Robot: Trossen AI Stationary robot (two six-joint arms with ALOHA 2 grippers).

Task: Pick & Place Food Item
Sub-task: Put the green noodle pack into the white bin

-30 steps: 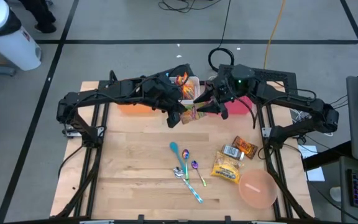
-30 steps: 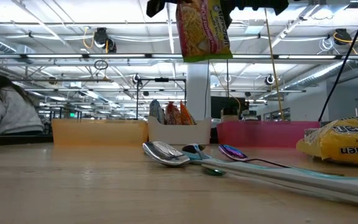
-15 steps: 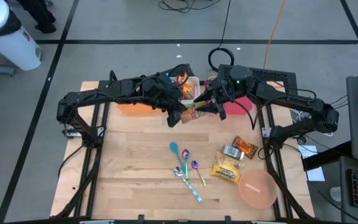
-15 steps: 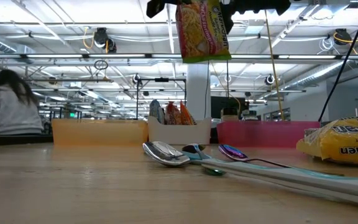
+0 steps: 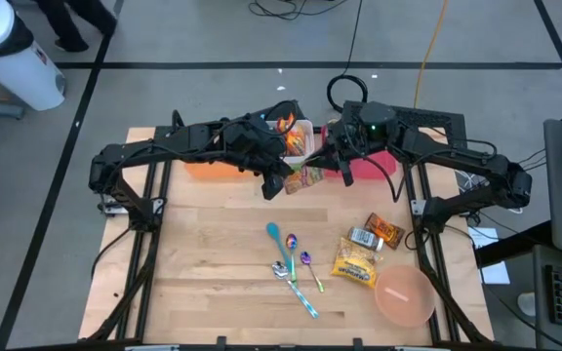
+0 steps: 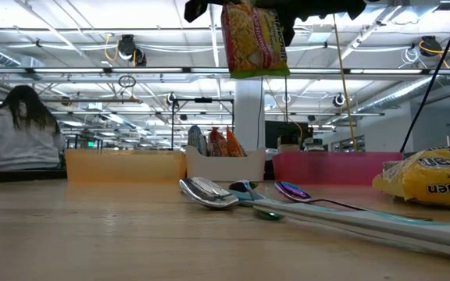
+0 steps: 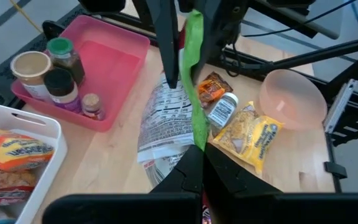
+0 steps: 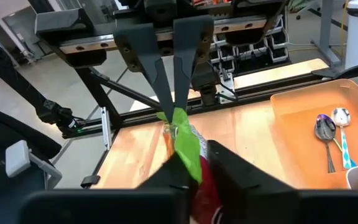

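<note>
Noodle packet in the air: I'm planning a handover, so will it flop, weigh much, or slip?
The noodle packet hangs flat and straight, so it is probably fairly stiff rather than floppy. The left gripper and right gripper carry it by thin edge pinches, so it is likely light. Its film wrapper may slip.

A pink bowl [image 5: 404, 296] sits at one corner of the wooden table [image 5: 203, 283]. Four spoons [image 5: 292, 264] lie together in the middle. A pink tray [image 7: 114, 62] holds small jars [image 7: 61, 68]. An orange tray [image 5: 208, 169] sits at the back. A person [image 6: 22, 133] sits far behind.
</note>
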